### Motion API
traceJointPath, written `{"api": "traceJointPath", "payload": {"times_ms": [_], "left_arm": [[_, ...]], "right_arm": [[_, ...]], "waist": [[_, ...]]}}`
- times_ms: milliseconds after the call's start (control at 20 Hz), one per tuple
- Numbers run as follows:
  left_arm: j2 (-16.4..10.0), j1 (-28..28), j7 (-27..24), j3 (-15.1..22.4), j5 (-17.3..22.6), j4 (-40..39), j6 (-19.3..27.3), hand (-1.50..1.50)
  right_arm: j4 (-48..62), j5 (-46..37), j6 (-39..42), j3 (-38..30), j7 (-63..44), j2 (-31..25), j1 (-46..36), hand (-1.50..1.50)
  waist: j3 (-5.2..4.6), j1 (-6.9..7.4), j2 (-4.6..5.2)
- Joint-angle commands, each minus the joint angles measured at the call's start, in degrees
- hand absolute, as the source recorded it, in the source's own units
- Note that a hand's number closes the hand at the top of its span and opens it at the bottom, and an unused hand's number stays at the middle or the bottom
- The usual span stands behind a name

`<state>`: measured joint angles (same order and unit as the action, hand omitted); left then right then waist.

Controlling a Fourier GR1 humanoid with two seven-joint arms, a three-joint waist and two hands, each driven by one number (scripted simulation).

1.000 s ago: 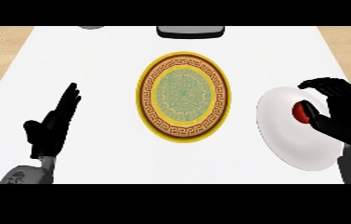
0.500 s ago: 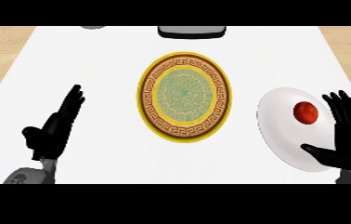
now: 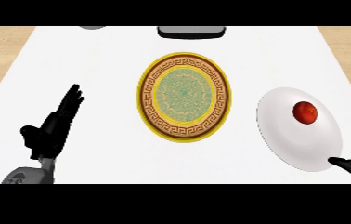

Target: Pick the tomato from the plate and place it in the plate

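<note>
Left hand (image 3: pixel 52 134): lower left of the head view, on a grey forearm rising from the bottom edge. Fingers straight, held together, pointing up and slightly right; thumb out to the left. It is open, holds nothing, and rests well apart from both plates.

Right hand (image 3: pixel 339 162): only a black tip shows at the lower right edge, just beside the white plate's rim. Open or closed: cannot tell.

Tomato (image 3: pixel 306 112): 1 piece, round, glossy red, lying on the upper right part of the white plate (image 3: pixel 295 141). That plate is plain, smooth and oval-looking.

Patterned plate (image 3: pixel 185 96): counter centre, yellow rim, brown key-pattern band, green ornamented middle; nothing on it.

Counter (image 3: pixel 103 74): flat matte white. A dark rounded block (image 3: pixel 191 31) sits at the far edge.
</note>
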<state>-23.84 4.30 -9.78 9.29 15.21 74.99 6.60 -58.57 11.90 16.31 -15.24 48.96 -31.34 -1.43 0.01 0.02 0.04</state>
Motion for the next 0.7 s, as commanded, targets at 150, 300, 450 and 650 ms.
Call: {"api": "traceJointPath", "payload": {"times_ms": [150, 300, 450, 650], "left_arm": [[0.5, -0.2, 2.6, 0.2, -0.7, 3.7, 0.6, 0.00], [1.9, -1.4, 2.7, -0.3, -1.8, 4.0, 0.8, 0.00], [1.1, -2.3, -2.1, -2.9, -1.4, 0.4, -3.2, 0.00], [2.7, 0.3, 1.1, -3.5, -3.1, -0.7, -3.0, 0.00]], "right_arm": [[3.7, -12.5, -0.9, 5.2, -0.6, -9.0, -0.7, -1.50], [1.4, -12.6, 0.9, 5.2, -3.5, -8.9, 1.4, -1.50], [2.1, -15.2, 0.7, 7.1, -6.9, -7.5, -1.2, -1.50], [6.1, -18.1, 0.4, 6.0, -9.1, -8.9, -5.0, -1.50]], "waist": [[0.07, 0.88, 0.05], [-0.01, 0.05, -0.09], [-0.04, 0.06, -0.04], [-0.02, 0.02, -0.01]]}}
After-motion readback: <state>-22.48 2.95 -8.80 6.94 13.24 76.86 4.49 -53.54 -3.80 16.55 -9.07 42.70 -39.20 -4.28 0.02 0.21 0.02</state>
